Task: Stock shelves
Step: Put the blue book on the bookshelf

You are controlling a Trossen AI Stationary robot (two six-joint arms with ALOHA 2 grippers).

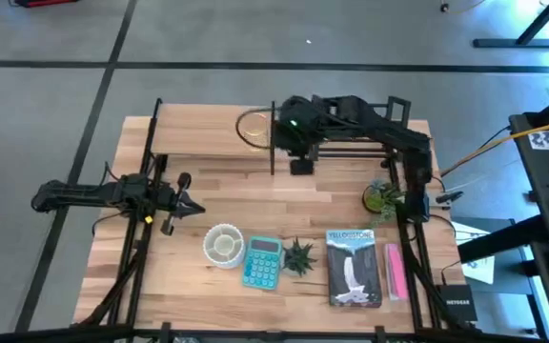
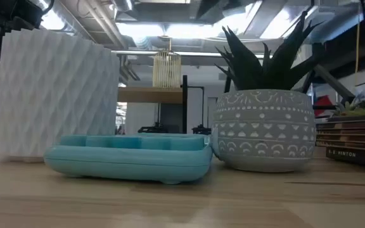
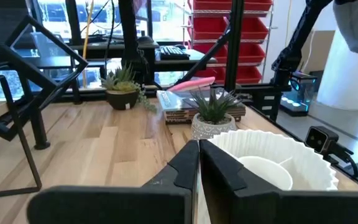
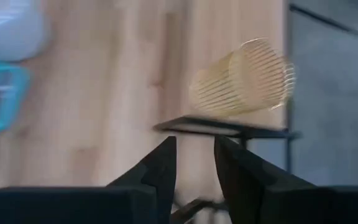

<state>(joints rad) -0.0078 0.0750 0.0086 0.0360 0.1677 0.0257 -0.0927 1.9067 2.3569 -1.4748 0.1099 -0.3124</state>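
Stocking looks under way: gold wire basket [image 1: 253, 127] sits on the wood-board shelf [image 1: 213, 143] at the table's far edge, w/ right gripper [image 1: 298, 164] just beside it, fingers a little apart, holding nothing. Black bar rack [image 1: 346, 133] stands under that arm. Left gripper [image 1: 187, 203] waits at left, closed, empty. Next probably calls for fetching another item, e.g. teal calculator [image 1: 262, 261]. Legible: book [image 1: 354, 268] reads "YELLOWSTONE"; a spine in low view, "HINTON".

Wire cup [image 4: 244, 76] motion-blurred
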